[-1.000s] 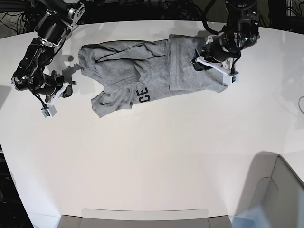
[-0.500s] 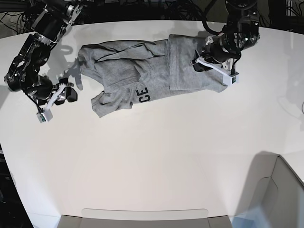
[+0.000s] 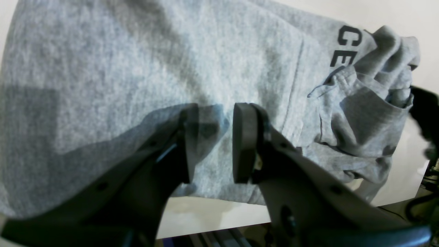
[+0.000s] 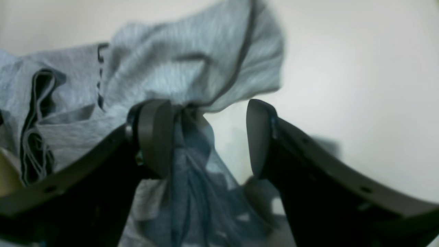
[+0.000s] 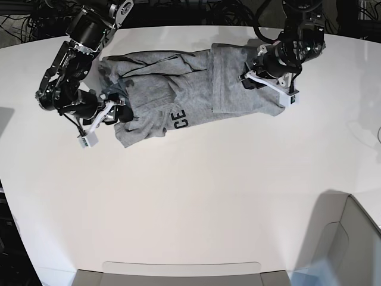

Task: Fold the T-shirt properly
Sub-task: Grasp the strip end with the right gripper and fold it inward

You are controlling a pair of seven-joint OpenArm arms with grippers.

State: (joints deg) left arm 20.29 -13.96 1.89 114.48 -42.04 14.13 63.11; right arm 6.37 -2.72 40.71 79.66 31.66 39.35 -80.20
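2 arms in base view. Right arm (image 5: 71, 53) comes in from top-left corner, bent at elbow, wrist turned inward; right gripper (image 5: 119, 111) sits low at end of it. In its wrist view the 2 fingers (image 4: 154, 137) stand wide apart, nothing clamped betw. them. Left arm (image 5: 297, 24) drops from top-right, wrist angled down-left; left gripper (image 5: 250, 77) pointing inward. Wrist view: left gripper (image 3: 214, 140) partly parted, pads (image 3: 243, 140) roughly parallel w/ a narrow gap; can't tell if it's gripping anything.
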